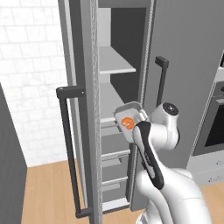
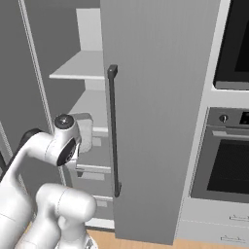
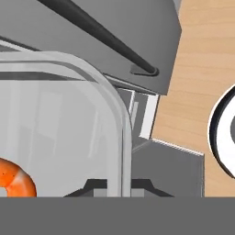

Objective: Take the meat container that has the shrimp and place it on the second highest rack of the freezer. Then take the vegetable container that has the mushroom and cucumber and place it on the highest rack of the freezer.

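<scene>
The freezer (image 1: 120, 39) stands open, with the highest rack (image 1: 114, 62) above a second rack (image 1: 109, 99). The clear meat container (image 1: 128, 114) holds the orange shrimp (image 1: 127, 123) and hangs tilted at the freezer's opening, about level with the front edge of the second rack. My gripper (image 3: 121, 189) is shut on the container's near rim (image 3: 123, 137), with the shrimp (image 3: 11, 180) just inside. In the right base view the container (image 2: 86, 130) peeks out behind my wrist, below the highest rack. The vegetable container with mushroom and cucumber is out of view.
The freezer door (image 1: 81, 109) swings out to the left with a dark bar handle (image 1: 68, 148). Grey drawers (image 1: 114, 151) sit under the racks. A closed grey door with a bar handle (image 2: 113, 131) stands to the right, then a black oven (image 2: 228, 165). Wooden floor (image 1: 48, 192) lies below.
</scene>
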### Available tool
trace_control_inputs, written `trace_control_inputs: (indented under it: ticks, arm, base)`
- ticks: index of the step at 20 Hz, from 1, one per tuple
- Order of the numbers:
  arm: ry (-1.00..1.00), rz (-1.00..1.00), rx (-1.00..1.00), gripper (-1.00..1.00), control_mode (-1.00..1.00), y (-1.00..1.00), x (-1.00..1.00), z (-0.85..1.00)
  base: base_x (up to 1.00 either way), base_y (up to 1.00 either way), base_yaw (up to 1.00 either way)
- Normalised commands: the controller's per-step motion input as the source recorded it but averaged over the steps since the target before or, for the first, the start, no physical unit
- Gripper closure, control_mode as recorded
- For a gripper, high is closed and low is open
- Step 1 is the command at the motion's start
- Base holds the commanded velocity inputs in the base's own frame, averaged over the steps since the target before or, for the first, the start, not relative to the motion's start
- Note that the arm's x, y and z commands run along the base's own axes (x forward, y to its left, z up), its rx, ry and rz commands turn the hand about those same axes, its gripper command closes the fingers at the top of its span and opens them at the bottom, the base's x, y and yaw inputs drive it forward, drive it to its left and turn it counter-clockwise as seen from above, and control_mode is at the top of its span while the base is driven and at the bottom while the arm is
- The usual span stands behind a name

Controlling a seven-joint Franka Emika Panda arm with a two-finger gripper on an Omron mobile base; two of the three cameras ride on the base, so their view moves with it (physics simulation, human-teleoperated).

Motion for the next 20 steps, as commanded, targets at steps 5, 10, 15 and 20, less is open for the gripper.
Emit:
trace_control_inputs:
  ticks: [5, 10, 15, 20]
  arm:
    - [0.10, 0.04, 0.11, 1.00, -1.00, 0.00, 0.61, 0.00]
    - [0.10, 0.06, 0.03, 1.00, -1.00, 0.15, 0.66, 0.00]
    - [0.00, -0.01, 0.00, 1.00, -1.00, 0.38, 0.47, 0.00]
    - [0.00, -0.07, 0.00, 1.00, -1.00, 0.24, 0.49, 0.00]
  base:
    - [0.00, 0.00, 0.00]
    - [0.00, 0.00, 0.00]
    - [0.00, 0.00, 0.00]
    - [0.00, 0.00, 0.00]
